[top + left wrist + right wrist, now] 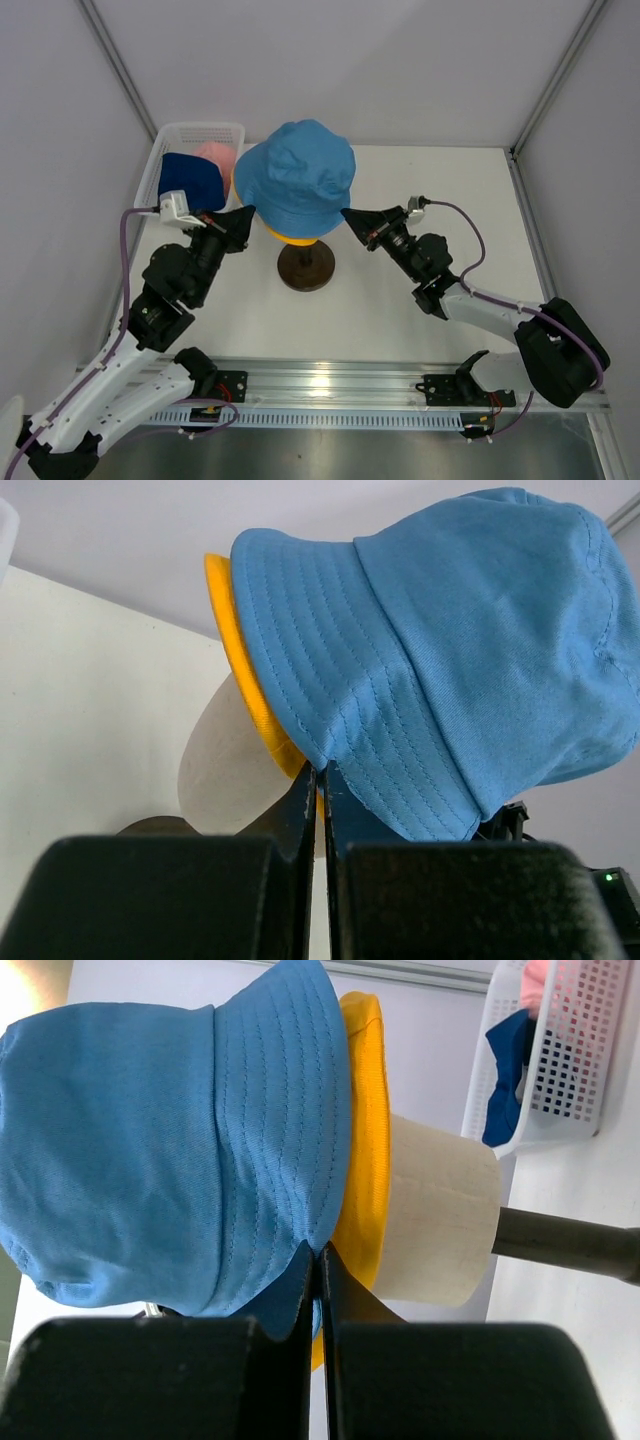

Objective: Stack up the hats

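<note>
Far to the left of the cream dummy head (225, 760) a white basket (160, 148) sits on the worktop (350, 325). In it lie the dark blue hat (192, 180) and, behind that, the pink hat (215, 155). Closer to the head, just at its left side, is the left claw (248, 213). It is closed tight and pinches the edge of the floppy brim of the light blue hat (300, 180). That hat sits on top of the head, over the yellow hat (290, 237), so only a thin yellow rim peeks out under the blue one. The head stands on a round brown base (306, 268). Just at the right side of the head is the right claw (347, 214). It is closed tight too and pinches the blue brim on that side.
</note>
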Controlling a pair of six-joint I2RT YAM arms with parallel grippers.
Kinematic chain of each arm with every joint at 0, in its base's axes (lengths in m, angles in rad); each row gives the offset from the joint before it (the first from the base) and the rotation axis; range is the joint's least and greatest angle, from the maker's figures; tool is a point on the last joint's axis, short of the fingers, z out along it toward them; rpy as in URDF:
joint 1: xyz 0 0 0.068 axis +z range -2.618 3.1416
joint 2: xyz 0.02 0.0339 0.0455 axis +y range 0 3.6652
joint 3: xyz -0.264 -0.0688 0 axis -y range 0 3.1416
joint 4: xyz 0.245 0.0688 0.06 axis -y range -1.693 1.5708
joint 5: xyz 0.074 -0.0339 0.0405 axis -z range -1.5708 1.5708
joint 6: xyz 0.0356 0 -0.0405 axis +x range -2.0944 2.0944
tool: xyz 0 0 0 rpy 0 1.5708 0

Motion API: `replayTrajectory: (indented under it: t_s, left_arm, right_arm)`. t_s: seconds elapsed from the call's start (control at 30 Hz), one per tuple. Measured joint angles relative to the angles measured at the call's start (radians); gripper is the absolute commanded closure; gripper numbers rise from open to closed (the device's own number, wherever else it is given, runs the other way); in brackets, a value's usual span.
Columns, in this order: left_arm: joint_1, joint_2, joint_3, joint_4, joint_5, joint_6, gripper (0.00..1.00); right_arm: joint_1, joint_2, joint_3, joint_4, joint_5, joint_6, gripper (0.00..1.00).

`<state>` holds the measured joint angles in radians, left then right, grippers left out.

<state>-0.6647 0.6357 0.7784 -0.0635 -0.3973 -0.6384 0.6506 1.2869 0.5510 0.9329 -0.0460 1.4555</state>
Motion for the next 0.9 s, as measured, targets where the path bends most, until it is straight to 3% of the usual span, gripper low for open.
replayTrajectory:
  t_s: [0.4,0.67,0.8,0.83,0.9]
  left_arm:
    - [0.031,-0.038,-0.031,-0.013,0.013,-0.019,0.99]
    - [0.058,-0.104,-0.048,-0.227,0.031,-0.002,0.98]
    - [0.058,-0.085,-0.009,-0.298,0.039,-0.003,0.79]
    - [0.058,-0.082,0.011,-0.311,0.037,0.003,0.68]
    - [0.058,-0.076,0.064,-0.329,0.031,0.014,0.61]
  right_arm:
    - [0.0,0.045,0.017,0.037,-0.006,-0.044,1.0]
    - [-0.034,0.124,0.221,-0.178,-0.01,-0.242,1.0]
    - [-0.066,0.176,0.309,-0.241,-0.052,-0.318,1.0]
    - [-0.072,0.187,0.332,-0.262,-0.062,-0.338,1.0]
    - [-0.082,0.204,0.365,-0.288,-0.076,-0.37,1.0]
